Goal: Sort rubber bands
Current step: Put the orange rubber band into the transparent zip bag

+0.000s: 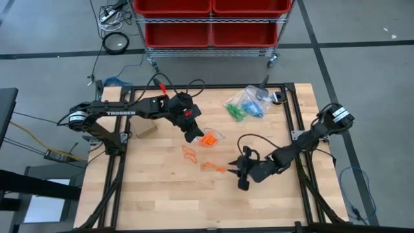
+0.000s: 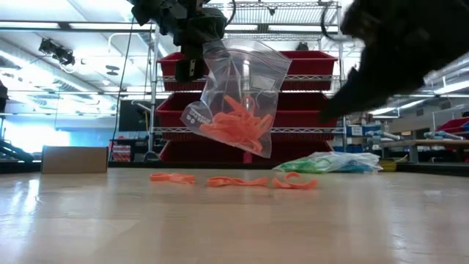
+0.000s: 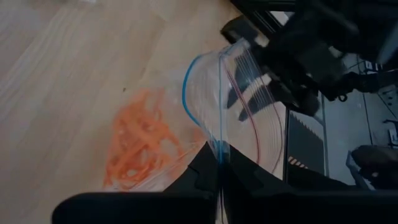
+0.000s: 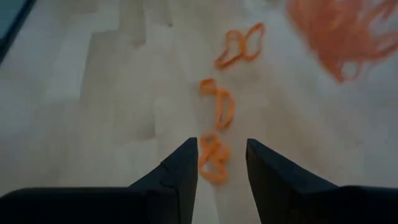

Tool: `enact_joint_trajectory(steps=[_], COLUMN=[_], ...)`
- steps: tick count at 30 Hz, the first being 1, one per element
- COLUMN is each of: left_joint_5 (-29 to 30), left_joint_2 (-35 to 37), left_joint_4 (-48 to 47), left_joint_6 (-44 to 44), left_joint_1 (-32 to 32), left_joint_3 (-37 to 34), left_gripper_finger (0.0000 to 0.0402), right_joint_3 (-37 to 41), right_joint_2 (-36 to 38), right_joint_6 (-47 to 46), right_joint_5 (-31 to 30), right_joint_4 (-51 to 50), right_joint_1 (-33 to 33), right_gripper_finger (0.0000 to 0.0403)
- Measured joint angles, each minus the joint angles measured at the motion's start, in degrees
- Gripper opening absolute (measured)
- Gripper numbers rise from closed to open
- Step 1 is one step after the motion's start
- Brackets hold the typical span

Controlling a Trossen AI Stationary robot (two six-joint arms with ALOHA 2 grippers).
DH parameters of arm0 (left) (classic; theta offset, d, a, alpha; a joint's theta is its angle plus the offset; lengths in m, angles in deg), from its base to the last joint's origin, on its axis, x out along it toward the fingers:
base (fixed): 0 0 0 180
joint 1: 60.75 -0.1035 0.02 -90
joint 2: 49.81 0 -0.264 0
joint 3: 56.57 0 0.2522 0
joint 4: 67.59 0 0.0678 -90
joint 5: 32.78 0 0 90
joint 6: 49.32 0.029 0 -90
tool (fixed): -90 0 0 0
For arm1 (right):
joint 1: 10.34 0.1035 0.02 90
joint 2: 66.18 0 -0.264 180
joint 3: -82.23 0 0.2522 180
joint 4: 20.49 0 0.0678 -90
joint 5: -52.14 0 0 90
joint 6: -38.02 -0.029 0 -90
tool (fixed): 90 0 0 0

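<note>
orange bands [image 2: 233,121] are mostly bagged already: the left gripper [image 1: 191,136] is clamped on the bag [image 2: 238,92] rim, holding it off the bench [image 1: 162,194] near centre. three loose bands [image 4: 214,160] lie in a row just at 6 o'clock of the bag. the right gripper [image 4: 221,165] is still moving in toward the nearest one, fingers apart but not yet around it, so i'd say the pickup step is on. next it needs to close, lift, and go to the bag mouth. green and blue bags [image 1: 246,103] sit at 1 o'clock, well clear; plenty of bare wood around.
</note>
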Motion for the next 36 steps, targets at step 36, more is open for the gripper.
enact_joint_trajectory(steps=[36], left_joint_5=[0.0], left_joint_2=[0.0], left_joint_4=[1.3], left_joint_6=[0.1], left_joint_1=[0.0], left_joint_3=[0.0], left_gripper_finger=[0.0017], right_joint_3=[-6.0], right_joint_2=[-8.7], right_joint_6=[15.1], right_joint_5=[10.9], right_joint_4=[11.8], right_joint_1=[-4.5], right_gripper_finger=[0.0001])
